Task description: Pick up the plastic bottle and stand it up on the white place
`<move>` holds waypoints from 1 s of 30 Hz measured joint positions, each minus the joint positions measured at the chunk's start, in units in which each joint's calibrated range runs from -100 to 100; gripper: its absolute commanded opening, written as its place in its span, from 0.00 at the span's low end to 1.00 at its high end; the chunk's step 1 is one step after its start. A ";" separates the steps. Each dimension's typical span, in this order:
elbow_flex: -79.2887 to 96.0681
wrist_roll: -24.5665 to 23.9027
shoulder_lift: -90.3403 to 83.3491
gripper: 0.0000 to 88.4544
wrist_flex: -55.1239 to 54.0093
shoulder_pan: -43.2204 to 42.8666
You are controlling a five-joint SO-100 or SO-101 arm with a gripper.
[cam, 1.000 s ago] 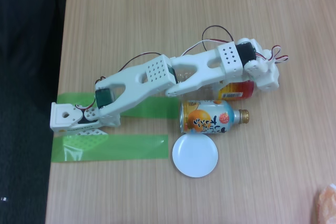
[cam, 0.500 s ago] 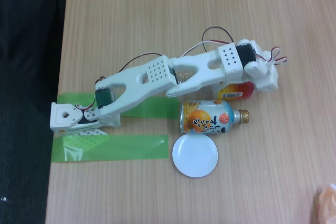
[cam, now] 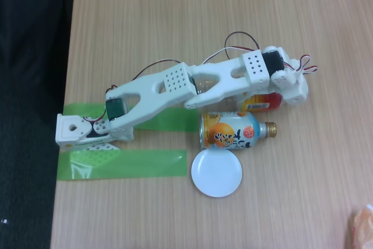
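Wooden table (cam: 175,16): plastic bottle (cam: 262,102) lies sideways, under the arm (cam: 175,86).

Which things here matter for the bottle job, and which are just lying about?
Job:
- plastic bottle, lying mostly hidden under the arm
- white plate
- pincer, over the bottle

Lying about:
- orange-printed can-bottle, on its side
- green tape strips
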 measured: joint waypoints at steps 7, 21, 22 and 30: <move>0.00 0.00 0.00 0.11 0.00 -0.37; -9.49 0.05 -0.93 0.15 15.21 -0.37; -11.12 0.05 -1.35 0.15 16.99 -0.22; -27.38 0.21 -2.36 0.15 29.74 1.20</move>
